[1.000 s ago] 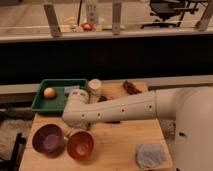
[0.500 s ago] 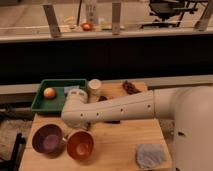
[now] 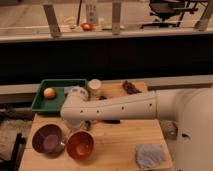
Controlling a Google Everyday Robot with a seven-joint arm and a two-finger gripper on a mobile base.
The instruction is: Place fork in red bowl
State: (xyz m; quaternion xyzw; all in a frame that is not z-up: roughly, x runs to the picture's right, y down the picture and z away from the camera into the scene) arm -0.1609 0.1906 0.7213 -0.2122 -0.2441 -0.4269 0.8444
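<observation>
Gripper (image 3: 82, 128) sits just above the red bowl (image 3: 80, 145), jaws hidden, state unclear.

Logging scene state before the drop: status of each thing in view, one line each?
red bowl: upright on the table, nothing visible inside.
purple bowl: upright, left of the red bowl, looks empty.
green tray: on the table's back left, holds an orange fruit.
white cup: upright beside the tray.
grey cloth: crumpled, front right.
claw: low, just above the red bowl's back rim.
fork: held in the claw, partly visible.
</observation>
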